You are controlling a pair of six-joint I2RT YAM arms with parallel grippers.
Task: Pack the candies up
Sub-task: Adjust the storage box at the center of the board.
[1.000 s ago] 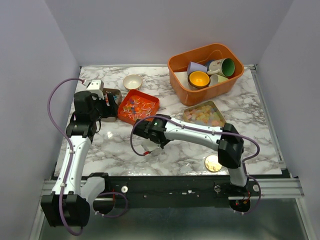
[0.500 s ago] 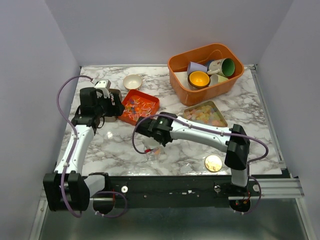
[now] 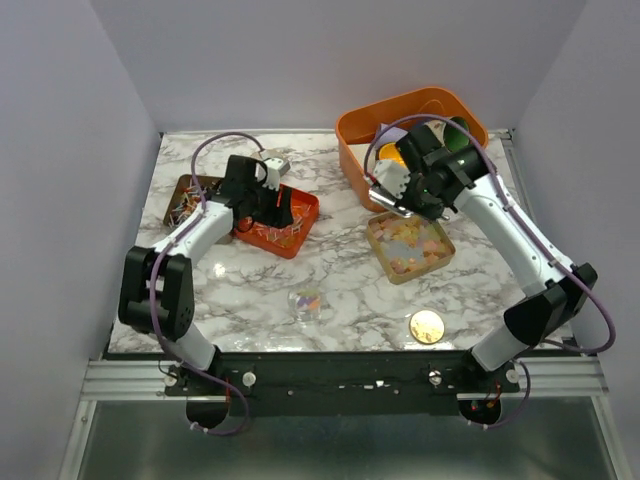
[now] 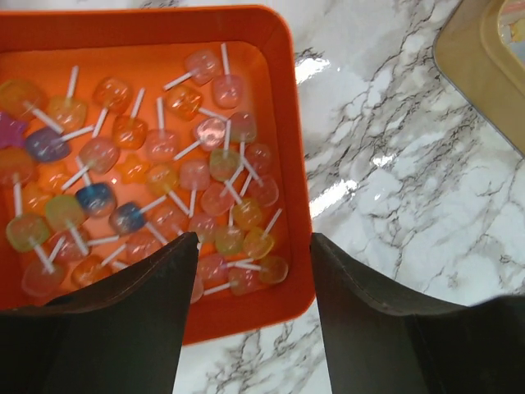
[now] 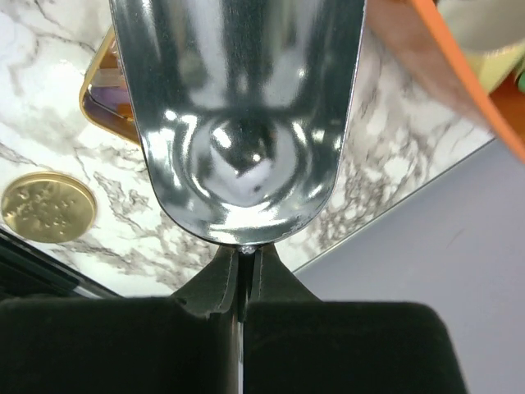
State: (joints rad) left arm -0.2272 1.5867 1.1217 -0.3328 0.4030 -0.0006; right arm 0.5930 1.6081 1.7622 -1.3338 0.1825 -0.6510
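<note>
Inspecting the white marble-patterned bench [image 3: 240, 290], found sweets in four places. Noted candies [image 4: 164, 164], translucent coloured pieces on white sticks, heaped in the square orange plastic tray [image 4: 287, 98] left of centre. Noted pale pastel gummies [image 3: 408, 243] filling the shallow gold-rimmed tray [image 5: 89, 97] right of centre. Noted a small clear packet of mixed sweets [image 3: 306, 302] lying alone toward the front edge. Found the left fingers [image 3: 280, 207] spread wide apart over a corner of the orange tray, gripping nothing. Found the right fingers [image 5: 238, 283] pressed tight on the handle of a shiny metal scoop [image 5: 238, 123], held between the gummy tray and the orange plastic tub of coloured cups [image 3: 348, 150]. Recorded a round gold disc [image 3: 427, 326] flat on the bench near the front edge, apart from both trays.
</note>
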